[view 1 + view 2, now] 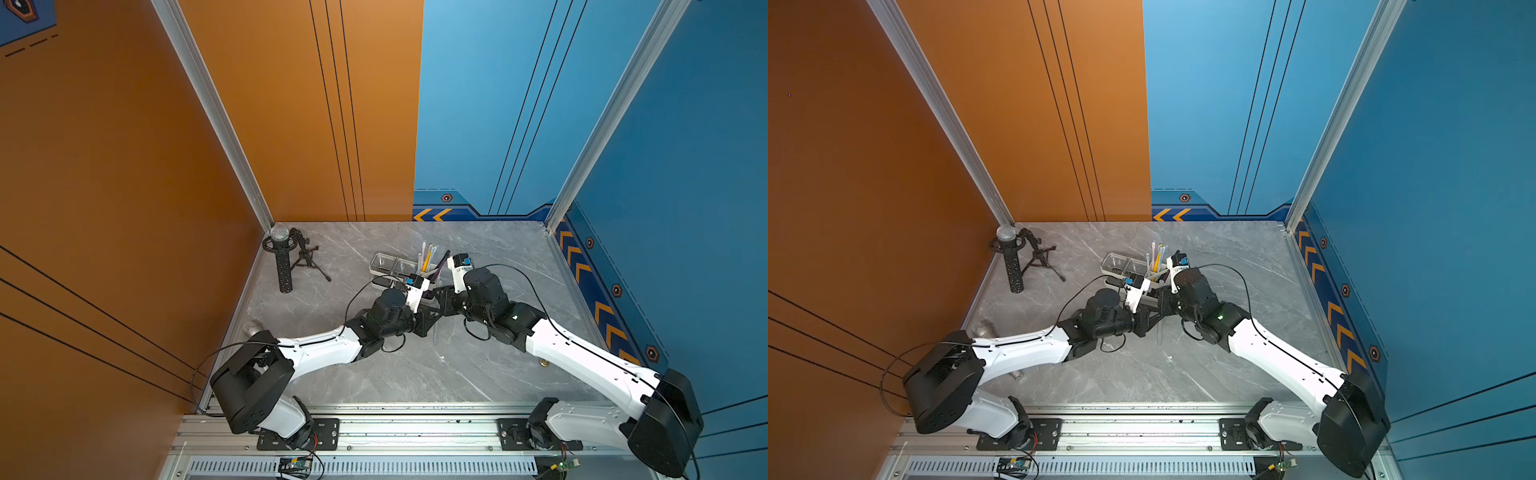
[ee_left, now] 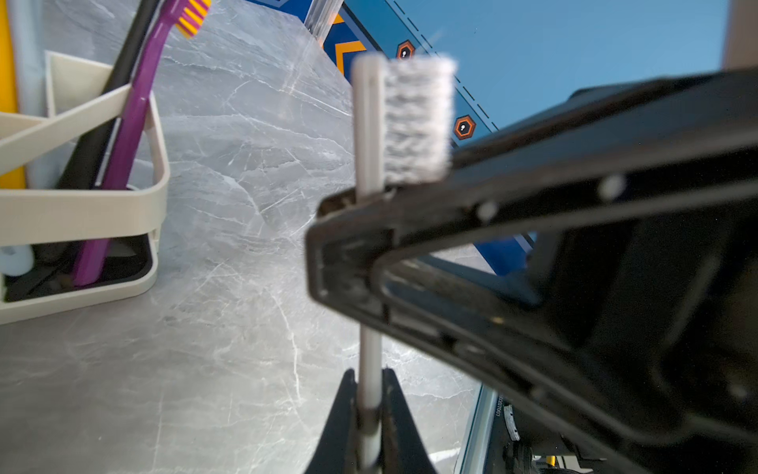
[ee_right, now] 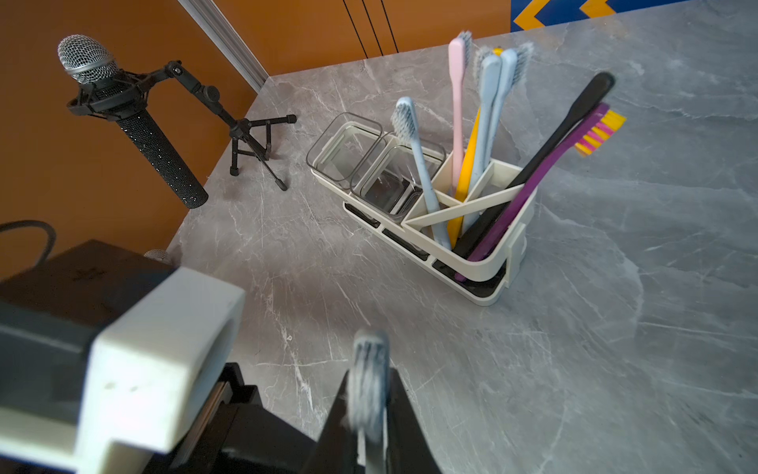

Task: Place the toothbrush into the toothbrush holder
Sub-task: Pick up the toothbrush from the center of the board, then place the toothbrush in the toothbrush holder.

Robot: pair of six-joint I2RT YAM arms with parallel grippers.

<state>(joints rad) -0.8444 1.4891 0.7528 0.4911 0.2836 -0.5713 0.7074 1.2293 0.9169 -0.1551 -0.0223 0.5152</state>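
Observation:
A white toothbrush (image 2: 368, 123) stands upright with its bristles at the top, held in the air just in front of the toothbrush holder (image 3: 484, 266). My left gripper (image 2: 369, 375) is shut on its handle. My right gripper (image 3: 369, 375) has its jaws close on either side of the brush head (image 3: 369, 361), and the frames do not show whether they still press it. In both top views the two grippers meet tip to tip, left gripper (image 1: 436, 313) and right gripper (image 1: 438, 293), just in front of the white slatted holder (image 1: 380, 284). The handle (image 1: 436, 334) hangs below them.
The holder's divided compartment has several toothbrushes in it, among them a purple one (image 3: 533, 193) and a black one (image 3: 545, 147) leaning outward. Its two clear cups (image 3: 348, 152) stand beside the compartment. A black microphone on a tripod stand (image 3: 135, 123) is in the far left corner.

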